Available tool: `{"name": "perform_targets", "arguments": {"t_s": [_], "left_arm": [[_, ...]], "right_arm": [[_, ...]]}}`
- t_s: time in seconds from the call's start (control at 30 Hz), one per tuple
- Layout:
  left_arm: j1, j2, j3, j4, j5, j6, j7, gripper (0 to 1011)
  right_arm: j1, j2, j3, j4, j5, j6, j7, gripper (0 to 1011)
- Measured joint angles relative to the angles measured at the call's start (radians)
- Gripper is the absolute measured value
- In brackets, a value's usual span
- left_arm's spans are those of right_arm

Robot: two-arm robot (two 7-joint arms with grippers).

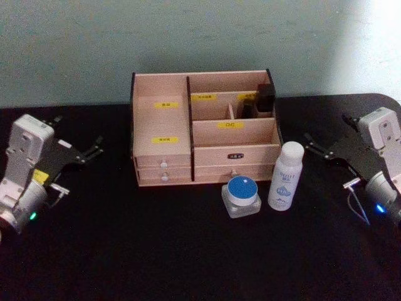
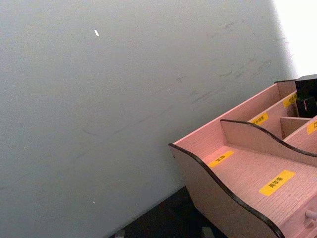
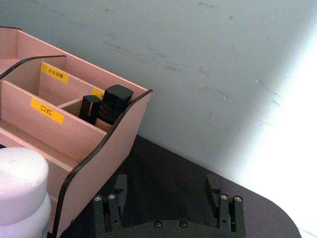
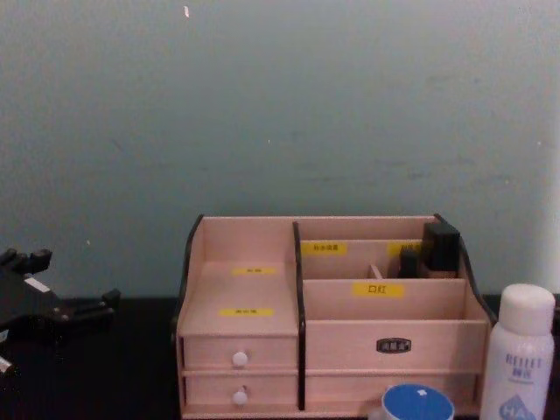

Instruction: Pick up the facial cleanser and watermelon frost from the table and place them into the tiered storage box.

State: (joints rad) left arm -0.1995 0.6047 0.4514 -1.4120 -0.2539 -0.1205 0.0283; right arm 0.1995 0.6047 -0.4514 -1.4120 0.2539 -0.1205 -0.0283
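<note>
The facial cleanser point(image 1: 286, 176), a tall slim white plastic bottle with a rounded white cap and blue lettering, stands upright on the surface. Its long axis is vertical, cap up, and the lettering faces the robot. It is just in front of the right front corner of the tiered storage box point(image 1: 164, 122), a light wooden organiser with dark edge trim, stepped compartments and yellow labels point(image 1: 165, 139).

Just to the bottle's left, with a narrow gap between them, sits the watermelon frost point(image 1: 242, 196), a squat clear jar with its round flat blue lid facing up. It is in front of the box's right-hand lower front. Two small white-knobbed drawers point(image 4: 239, 358) sit one above the other on the box's left. Its back right compartment holds upright dark blocks point(image 3: 116, 102).

The left end effector point(image 1: 95, 148) hangs above the surface well to the left of the box, its fingers spread and holding nothing. The right end effector point(image 3: 166, 182) hovers to the right of the box and bottle, pointing towards them. Its two dark fingers point(image 3: 118, 194) are wide apart and empty.

The surface point(image 1: 156, 251) is flat matte black, with a rounded far right corner. Behind it rises a plain pale grey-green wall point(image 4: 280, 114) with faint scuffs, washed bright at the right.
</note>
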Motion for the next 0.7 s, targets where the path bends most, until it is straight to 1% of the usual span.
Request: {"name": "perform_targets", "arguments": {"t_s": [0.7], "left_arm": [[0.000,0.000,0.000,0.000,0.000,0.000,0.000,1001]], "right_arm": [[0.000,0.000,0.000,0.000,0.000,0.000,0.000,1000]]}}
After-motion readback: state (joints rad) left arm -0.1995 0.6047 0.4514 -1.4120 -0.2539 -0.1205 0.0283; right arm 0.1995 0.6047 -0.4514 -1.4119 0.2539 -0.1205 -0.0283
